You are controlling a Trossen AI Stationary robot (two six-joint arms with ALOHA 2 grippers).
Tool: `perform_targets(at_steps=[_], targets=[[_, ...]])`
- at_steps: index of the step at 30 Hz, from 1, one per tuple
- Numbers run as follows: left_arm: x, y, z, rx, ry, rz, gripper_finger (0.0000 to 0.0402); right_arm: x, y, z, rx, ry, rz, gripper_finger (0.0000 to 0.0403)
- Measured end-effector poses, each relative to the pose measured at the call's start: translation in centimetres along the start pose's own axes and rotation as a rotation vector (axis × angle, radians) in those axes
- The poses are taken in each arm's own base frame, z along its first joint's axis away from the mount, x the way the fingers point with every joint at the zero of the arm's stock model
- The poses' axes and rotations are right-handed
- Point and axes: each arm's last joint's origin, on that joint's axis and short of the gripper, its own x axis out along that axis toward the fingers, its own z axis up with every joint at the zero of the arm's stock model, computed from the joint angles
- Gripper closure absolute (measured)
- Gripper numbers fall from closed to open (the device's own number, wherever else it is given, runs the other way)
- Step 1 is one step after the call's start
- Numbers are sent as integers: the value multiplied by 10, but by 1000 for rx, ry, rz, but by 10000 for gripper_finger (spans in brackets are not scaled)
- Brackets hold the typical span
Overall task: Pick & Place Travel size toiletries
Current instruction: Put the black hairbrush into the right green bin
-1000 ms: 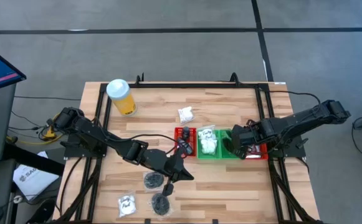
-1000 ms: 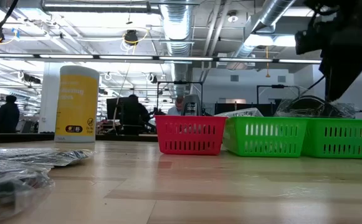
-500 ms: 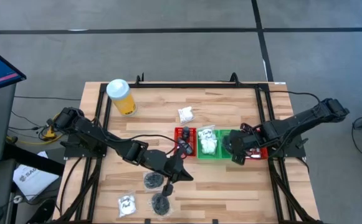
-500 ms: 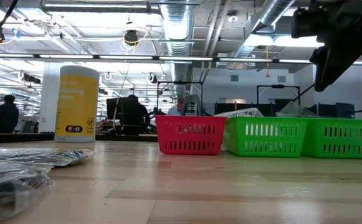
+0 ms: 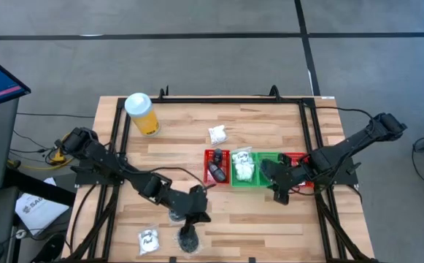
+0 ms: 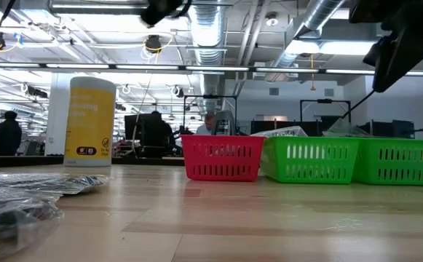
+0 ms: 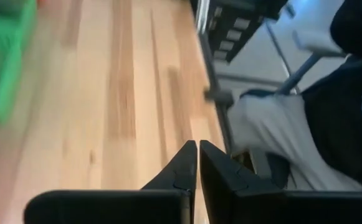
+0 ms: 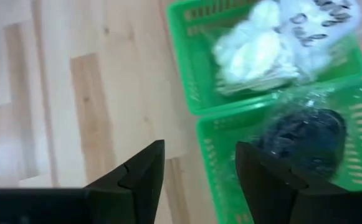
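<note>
My left gripper (image 5: 201,215) (image 7: 197,163) is shut and holds nothing. It hovers over the near middle of the table, beside a clear bag of black pieces (image 5: 176,212). A second such bag (image 5: 188,239) and a white sachet (image 5: 148,239) lie by the near edge. Another sachet (image 5: 217,134) lies farther back. My right gripper (image 5: 280,193) (image 8: 199,167) is open and empty, just nearer than the green trays. One green tray (image 8: 193,68) holds white sachets (image 8: 274,43). The other green tray (image 8: 209,155) holds a clear bag of black pieces (image 8: 305,134).
A row of small trays runs red (image 5: 216,167), green (image 5: 244,168), green (image 5: 270,162), red (image 5: 300,177) across the table's right middle. A yellow cylinder with a white lid (image 5: 141,113) stands far left. Bare wood lies between the trays and the near edge.
My right gripper has moved from above the right green tray toward the table's near edge and now sits clear of it. My left arm has drawn back toward the table's left and turned about, and now shows at the top of the low view.
</note>
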Motion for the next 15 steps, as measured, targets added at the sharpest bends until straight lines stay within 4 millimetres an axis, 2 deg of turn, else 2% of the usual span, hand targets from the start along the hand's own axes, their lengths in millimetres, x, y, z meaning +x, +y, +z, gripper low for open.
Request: perform_targets(at_steps=[7, 15], targets=[[8, 9, -46, -169, 129, 52, 362, -3, 12, -3, -34, -30, 57, 217], [12, 29, -84, -288, 211, 155, 295, -4, 16, -1, -31, -62, 88, 220]])
